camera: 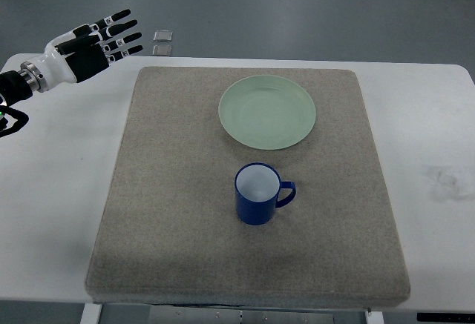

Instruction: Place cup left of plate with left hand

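Observation:
A blue cup [259, 193] with a white inside stands upright on the grey mat [171, 190], its handle pointing right. It sits just below a pale green plate [267, 111] that lies on the mat's far middle. My left hand [104, 38] hovers at the far left, above the table's back edge, well away from the cup. Its fingers are stretched out straight and hold nothing. The right arm does not show.
The mat lies on a white table [52, 190]. Two small grey squares [162, 42] lie on the floor beyond the table's back edge. A faint smudge [445, 179] marks the table's right side.

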